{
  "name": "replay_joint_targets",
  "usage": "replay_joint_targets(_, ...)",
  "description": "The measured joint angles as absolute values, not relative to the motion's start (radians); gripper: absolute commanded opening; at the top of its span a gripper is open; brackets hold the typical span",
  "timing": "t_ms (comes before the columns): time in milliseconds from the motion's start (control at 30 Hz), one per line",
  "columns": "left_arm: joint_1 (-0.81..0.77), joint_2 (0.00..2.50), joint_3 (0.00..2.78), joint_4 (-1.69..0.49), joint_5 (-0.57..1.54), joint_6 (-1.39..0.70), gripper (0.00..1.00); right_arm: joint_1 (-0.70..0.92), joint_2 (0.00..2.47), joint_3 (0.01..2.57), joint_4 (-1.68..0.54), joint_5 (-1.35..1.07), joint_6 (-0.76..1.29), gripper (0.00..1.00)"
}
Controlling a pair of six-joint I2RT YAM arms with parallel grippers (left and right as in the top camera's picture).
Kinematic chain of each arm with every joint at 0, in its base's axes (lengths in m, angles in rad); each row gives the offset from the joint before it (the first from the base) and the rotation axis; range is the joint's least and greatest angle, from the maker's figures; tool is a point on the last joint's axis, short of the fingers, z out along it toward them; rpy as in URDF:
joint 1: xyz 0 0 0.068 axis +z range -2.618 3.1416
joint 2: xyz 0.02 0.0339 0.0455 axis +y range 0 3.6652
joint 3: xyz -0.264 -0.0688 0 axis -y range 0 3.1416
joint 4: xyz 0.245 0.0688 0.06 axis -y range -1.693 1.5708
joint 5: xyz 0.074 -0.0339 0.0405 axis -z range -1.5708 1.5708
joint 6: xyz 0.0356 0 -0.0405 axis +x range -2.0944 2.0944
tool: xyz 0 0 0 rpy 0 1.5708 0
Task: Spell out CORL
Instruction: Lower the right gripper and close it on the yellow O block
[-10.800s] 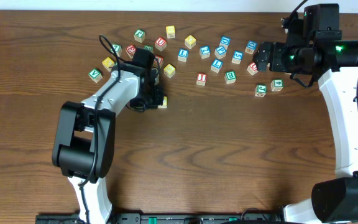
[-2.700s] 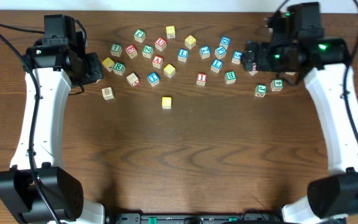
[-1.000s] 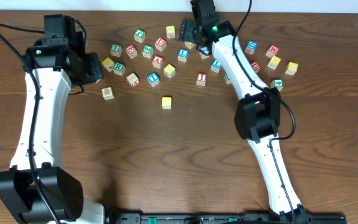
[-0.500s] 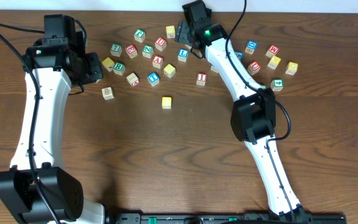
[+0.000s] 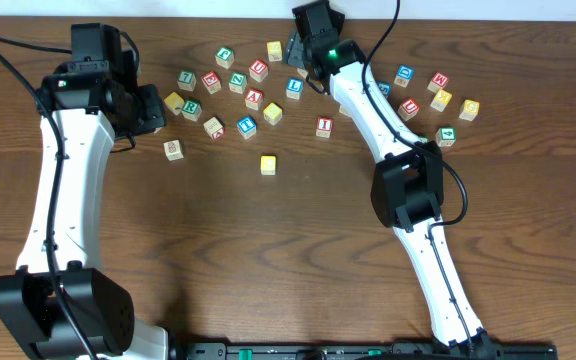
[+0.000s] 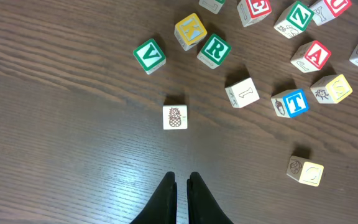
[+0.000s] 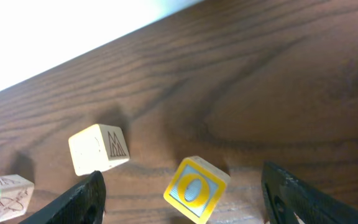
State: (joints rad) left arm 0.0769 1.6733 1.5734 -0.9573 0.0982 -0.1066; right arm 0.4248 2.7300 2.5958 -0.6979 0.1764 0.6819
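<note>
A yellow cube with C (image 5: 268,164) lies alone in front of the scattered cubes; it also shows in the left wrist view (image 6: 306,171). My right gripper (image 5: 301,58) is open at the back of the table. Its jaws stand on either side of a yellow O cube (image 7: 194,188) without touching it (image 7: 184,186). The O cube is hidden under the gripper in the overhead view. A white cube with green R (image 5: 191,108) (image 6: 214,50) lies near my left gripper (image 5: 153,110), which is shut and empty (image 6: 181,180). A blue-lettered cube, perhaps L (image 5: 295,88), lies right of centre.
Several other letter cubes lie scattered across the back of the table, among them a green V (image 6: 149,55), yellow K (image 6: 190,30), blue T (image 6: 289,102) and pineapple cube (image 6: 175,117). A plain cube with a zigzag drawing (image 7: 98,148) lies beside the O cube.
My left arm left the yellow C cube at the middle and drew back to the upper left. My right arm swung from the far right to the back middle, over the O cube.
</note>
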Motion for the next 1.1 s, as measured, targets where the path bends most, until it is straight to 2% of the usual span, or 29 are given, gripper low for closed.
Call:
replay_joint_targets(500, 0.077, 1.673, 1.573, -0.957, 0.098, -0.107, 0.08, 0.425, 2.769, 2.594, -0.683, 0.165, 0.734, 0.75)
replay_joint_targets(633, 0.077, 1.673, 1.573, -0.957, 0.098, -0.107, 0.08, 0.425, 2.775, 2.594, -0.683, 0.164, 0.744, 0.70)
replay_joint_targets(1000, 0.077, 1.673, 1.573, -0.957, 0.098, -0.107, 0.08, 0.425, 2.775, 2.592, -0.691, 0.149, 0.756, 0.47)
replay_joint_targets(1100, 0.077, 1.673, 1.573, -0.957, 0.098, -0.107, 0.08, 0.427, 2.775, 2.592, -0.691, 0.149, 0.758, 0.44)
